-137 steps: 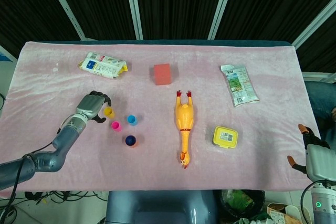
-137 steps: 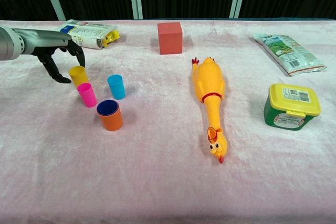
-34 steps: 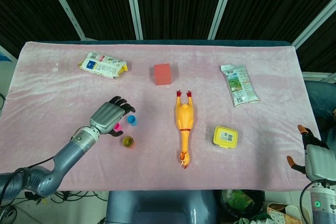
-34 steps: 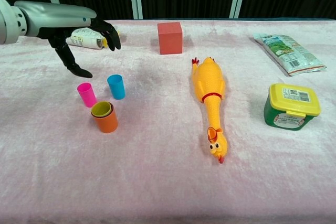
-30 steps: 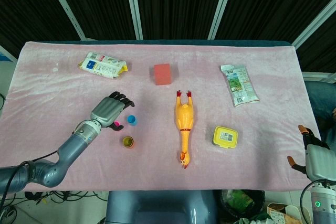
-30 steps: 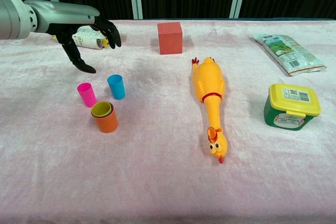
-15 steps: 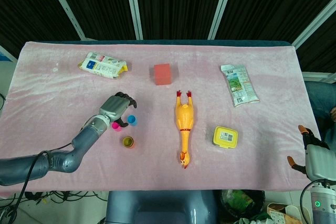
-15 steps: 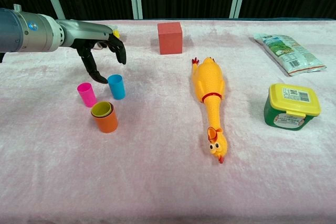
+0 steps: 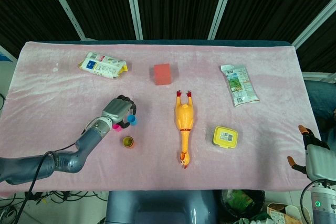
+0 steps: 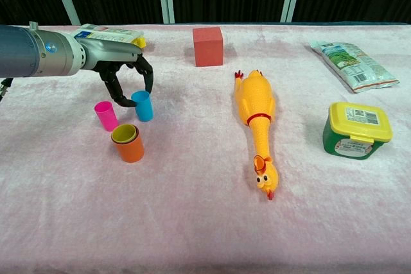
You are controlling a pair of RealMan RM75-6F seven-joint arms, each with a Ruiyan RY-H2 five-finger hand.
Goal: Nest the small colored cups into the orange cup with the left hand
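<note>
Pink plush cloth covered the table, with dark slatted panels behind it. At the far left lay a white and yellow snack packet. Just in front of it the left hand reached down over the small blue plastic cup, its dark fingers curved to either side of the cup's rim; whether they actually gripped it could not be told. The small magenta plastic cup stood upright just left of the blue one. Nearer the camera stood the orange plastic cup, with an olive-yellow cup nested inside it. Further right sat a red foam cube, then a yellow rubber chicken lying lengthwise. Beyond it stood a green tub with a yellow lid and a green and white foil pouch. The right hand hung off the table's right edge, its fingers spread, holding nothing.
</note>
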